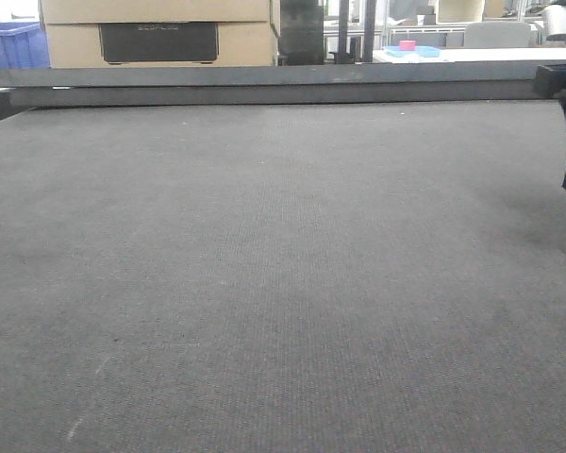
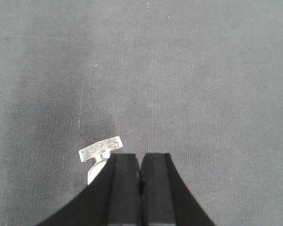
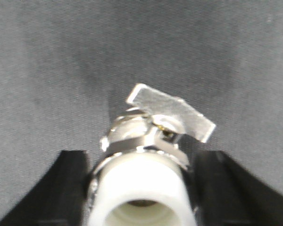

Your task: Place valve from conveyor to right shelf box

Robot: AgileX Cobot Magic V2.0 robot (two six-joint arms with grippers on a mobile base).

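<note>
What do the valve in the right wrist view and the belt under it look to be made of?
The valve looks like bright metal: its body and flat handle are silvery with sharp glints. Its near end is matte white, probably plastic. The belt looks like dark grey woven fabric, perhaps rubberised. It is matte with a fine weave texture.

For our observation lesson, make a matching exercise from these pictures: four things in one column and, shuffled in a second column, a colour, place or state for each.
Things
1. conveyor
2. valve
3. left gripper
4. crate

Descriptions
A. blue, far in the background
B. jaws shut, nothing between them
C. dark grey, woven surface
D. between the jaws of the right gripper

Pairs: 1-C, 2-D, 3-B, 4-A
</note>
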